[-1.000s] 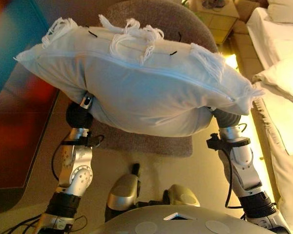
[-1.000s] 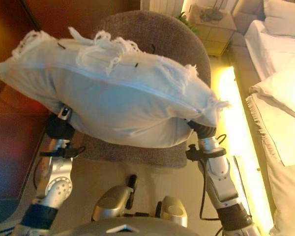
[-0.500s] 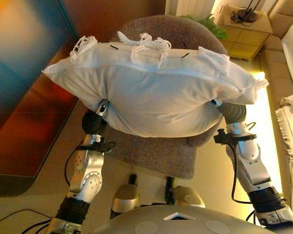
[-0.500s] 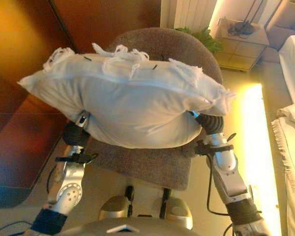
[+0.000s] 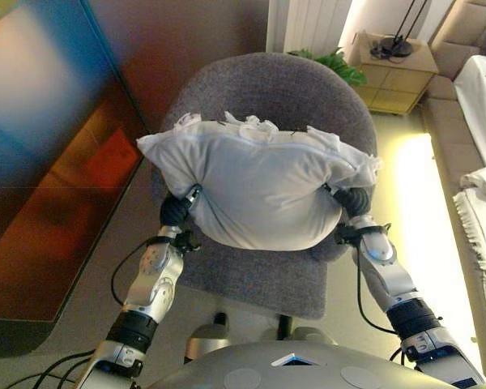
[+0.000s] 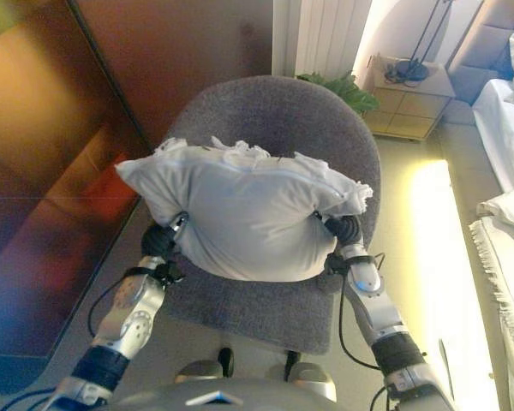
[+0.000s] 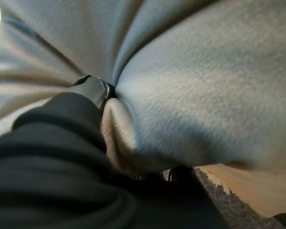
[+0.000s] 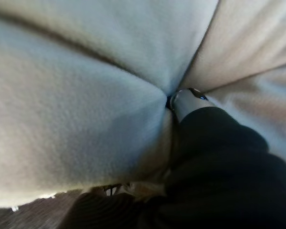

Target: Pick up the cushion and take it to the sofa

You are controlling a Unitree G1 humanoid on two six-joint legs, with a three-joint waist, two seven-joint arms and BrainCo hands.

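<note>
Eye views: white tasselled fabric cushion sits lower than a second ago, now just above the grey upholstered armchair seat, so the carry has progressed. Wrist views: left hand and right hand are buried in cushion folds, fingers hidden, so grip can't be told.

cushion | white, plump, fringed edge | held level above grey chair

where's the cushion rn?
The cushion is centre of both eye views, held up between the left hand and right hand, over the grey chair.
</note>
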